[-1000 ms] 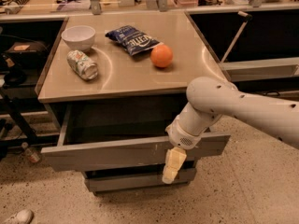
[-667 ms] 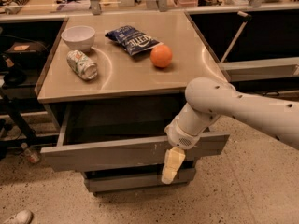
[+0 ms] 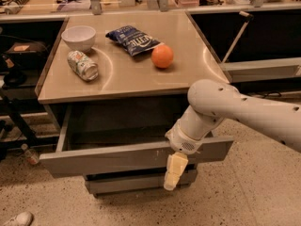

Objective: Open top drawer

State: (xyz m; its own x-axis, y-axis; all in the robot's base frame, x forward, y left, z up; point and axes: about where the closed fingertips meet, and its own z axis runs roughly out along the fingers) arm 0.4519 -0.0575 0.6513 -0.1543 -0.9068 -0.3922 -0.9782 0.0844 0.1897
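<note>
A lab-like workroom: steel-topped cabinet (image 3: 188, 55), cluttered benches (image 3: 141, 6) behind, speckled floor (image 3: 254, 192), with the tool (image 3: 173, 173) straddling the top drawer's front panel.

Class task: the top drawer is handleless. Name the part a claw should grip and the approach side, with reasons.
Probably the upper rim of the top drawer, at its front panel, from above. The front is flat and handleless, but the drawer stands pulled out, leaving that rim exposed. The claw straddles the panel, right of centre.

Jaws astride top drawer's front panel; interior free
</note>
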